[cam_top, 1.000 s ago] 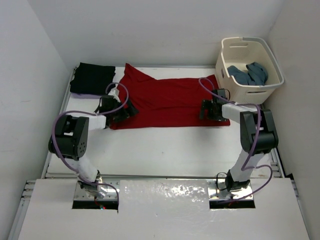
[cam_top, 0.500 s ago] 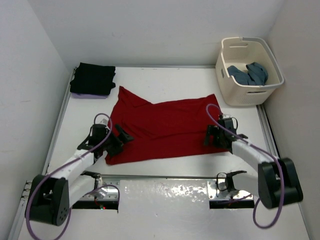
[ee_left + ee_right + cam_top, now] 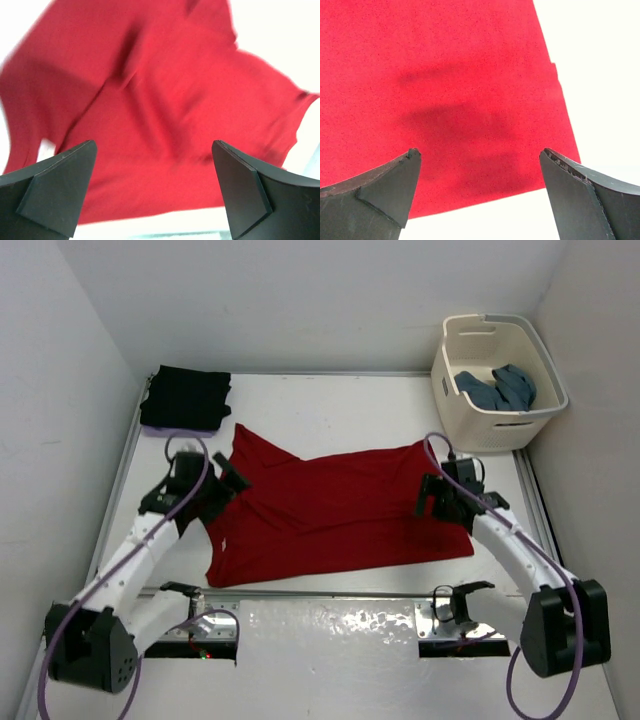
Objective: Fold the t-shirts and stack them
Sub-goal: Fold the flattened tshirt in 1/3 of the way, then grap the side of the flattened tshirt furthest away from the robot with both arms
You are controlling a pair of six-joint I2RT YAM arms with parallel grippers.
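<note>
A red t-shirt [image 3: 330, 515] lies spread flat across the middle of the table, one long side near the front edge. My left gripper [image 3: 227, 494] hovers open over its left side, and the left wrist view shows red cloth [image 3: 150, 100] below the spread fingers [image 3: 60, 185]. My right gripper [image 3: 426, 498] stands open over the shirt's right edge, with the red cloth [image 3: 445, 75] and bare table below it. A folded black t-shirt [image 3: 185, 397] sits at the back left on a lavender one [image 3: 168, 428], only its edge showing. A teal t-shirt [image 3: 497, 387] lies in the basket.
The cream laundry basket [image 3: 455, 365] stands at the back right corner. White walls close in the table on the left, back and right. A metal rail [image 3: 330, 592] runs along the near edge by the arm bases.
The red t-shirt has slid from the back of the table toward the near edge. Both grippers came forward with it and now sit slightly farther back above its sides.
</note>
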